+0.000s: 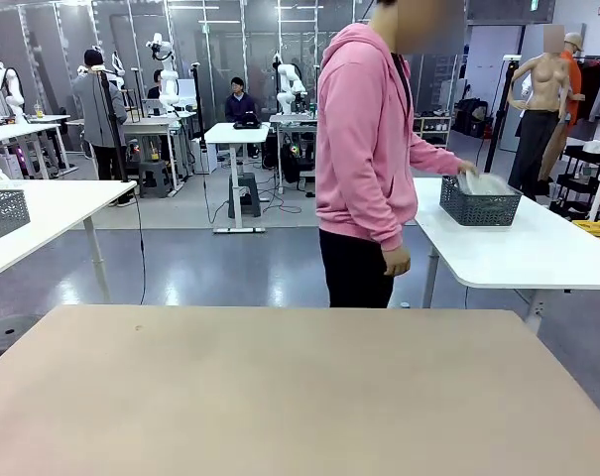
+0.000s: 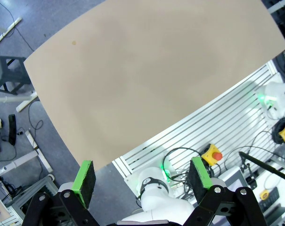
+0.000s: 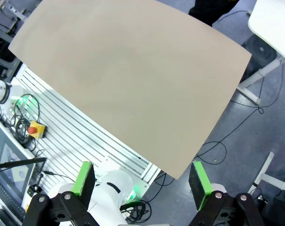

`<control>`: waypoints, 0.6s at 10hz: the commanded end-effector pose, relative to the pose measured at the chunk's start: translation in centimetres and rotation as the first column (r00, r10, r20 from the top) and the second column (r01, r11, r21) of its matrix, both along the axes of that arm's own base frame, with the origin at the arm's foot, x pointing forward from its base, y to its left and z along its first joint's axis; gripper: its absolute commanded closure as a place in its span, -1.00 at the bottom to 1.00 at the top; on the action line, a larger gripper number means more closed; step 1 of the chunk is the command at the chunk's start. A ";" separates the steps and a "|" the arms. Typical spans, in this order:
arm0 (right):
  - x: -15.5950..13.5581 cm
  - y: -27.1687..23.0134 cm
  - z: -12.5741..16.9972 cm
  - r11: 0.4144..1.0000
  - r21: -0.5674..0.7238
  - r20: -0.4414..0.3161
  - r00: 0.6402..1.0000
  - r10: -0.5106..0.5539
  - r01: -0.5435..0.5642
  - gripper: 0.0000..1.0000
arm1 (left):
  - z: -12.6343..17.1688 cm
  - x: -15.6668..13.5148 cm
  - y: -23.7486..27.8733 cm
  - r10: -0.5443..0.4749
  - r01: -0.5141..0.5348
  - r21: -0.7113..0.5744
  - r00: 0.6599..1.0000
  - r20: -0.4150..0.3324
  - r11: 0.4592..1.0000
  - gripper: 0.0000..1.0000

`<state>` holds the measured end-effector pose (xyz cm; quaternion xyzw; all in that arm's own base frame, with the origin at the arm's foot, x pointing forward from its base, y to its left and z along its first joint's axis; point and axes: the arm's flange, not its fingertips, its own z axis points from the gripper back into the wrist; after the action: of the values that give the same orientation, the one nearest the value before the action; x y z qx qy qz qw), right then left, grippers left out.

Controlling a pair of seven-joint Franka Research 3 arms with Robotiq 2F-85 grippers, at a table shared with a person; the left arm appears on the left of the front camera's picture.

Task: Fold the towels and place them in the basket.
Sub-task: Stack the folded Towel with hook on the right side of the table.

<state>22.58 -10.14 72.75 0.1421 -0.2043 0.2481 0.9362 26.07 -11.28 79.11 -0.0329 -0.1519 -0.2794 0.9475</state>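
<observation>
A: Where are the task's things?

B: Look to about two o'clock in your front view. The dark grey rectangular wire-mesh basket (image 1: 480, 201) sits on a white side surface (image 1: 538, 248) beyond yours, near its left end. Something pale lies inside it, likely towel cloth, but you cannot tell which towel. The person in the pink hooded sweatshirt (image 1: 364, 139) stands at twelve o'clock at the far edge, one hand (image 1: 465, 170) reaching to the basket's rim, the other hand (image 1: 396, 260) hanging at the side.

A: And my own surface?

B: The wide tan rectangular surface (image 1: 280, 387) lies before you; both wrist cameras look down on it from above, past its near edge.

A: The claws?

B: Your left claw (image 2: 143, 178) stands wide, its green pads (image 2: 84, 181) well apart with nothing between them. Your right claw (image 3: 141, 180) is the same: wide, green pads (image 3: 199, 184) apart, holding nothing. Both hang over the robot's base.
</observation>
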 end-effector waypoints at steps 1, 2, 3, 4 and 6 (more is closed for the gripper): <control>0.1 -0.1 0.3 1.000 -0.002 -0.018 1.000 -0.007 0.007 -1.00 | 0.0 -0.1 0.1 -0.017 0.017 0.005 1.000 0.004 1.000 -1.00; 0.1 -0.1 0.3 1.000 -0.002 -0.018 1.000 -0.007 0.007 -1.00 | 0.0 -0.1 0.1 -0.017 0.017 0.005 1.000 0.004 1.000 -1.00; 0.1 -0.1 0.3 1.000 -0.002 -0.018 1.000 -0.007 0.007 -1.00 | 0.0 -0.1 0.1 -0.017 0.017 0.005 1.000 0.004 1.000 -1.00; 0.1 -0.1 0.3 1.000 -0.002 -0.018 1.000 -0.007 0.007 -1.00 | 0.0 -0.1 0.1 -0.017 0.017 0.005 1.000 0.004 1.000 -1.00; 0.1 -0.1 0.3 1.000 -0.002 -0.018 1.000 -0.007 0.007 -1.00 | 0.0 -0.1 0.1 -0.017 0.017 0.005 1.000 0.004 1.000 -1.00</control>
<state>22.58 -10.14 72.75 0.1421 -0.2043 0.2482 0.9362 26.07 -11.28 79.11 -0.0329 -0.1519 -0.2794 0.9475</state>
